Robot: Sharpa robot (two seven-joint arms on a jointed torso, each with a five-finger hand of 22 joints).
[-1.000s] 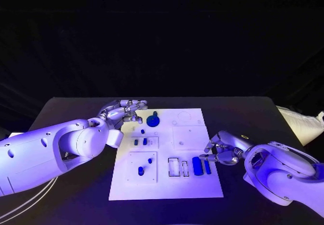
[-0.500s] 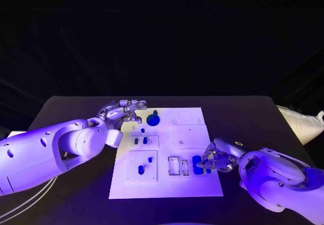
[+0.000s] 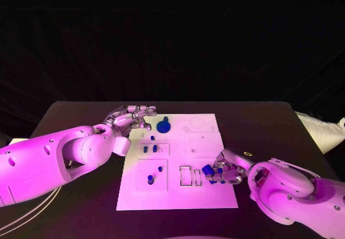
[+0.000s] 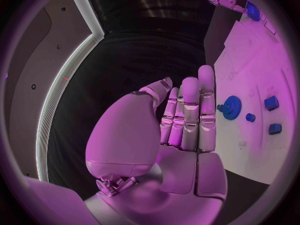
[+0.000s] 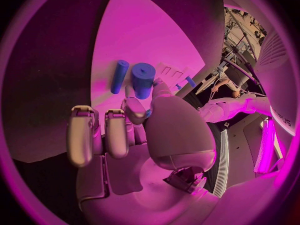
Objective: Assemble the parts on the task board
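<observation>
Head view: the white task board lies in the middle of the black surface. The right hand is above the board's right side near its front, fingers curled around a thick blue cylinder, with a thinner blue rod just beside it. Right wrist view shows the same cylinder pinched at its near end between thumb and a fingertip, the other fingers bent in beside it, and the thin rod lying alongside on the board. The left hand hovers at the board's far left corner, just beside a blue gear. Left wrist view shows that hand with fingers straight, pressed together and grasping nothing, the gear standing close to the fingertips. Small blue pegs sit in a raised block on the board's left half, and another blue piece stands in the block nearer the front.
</observation>
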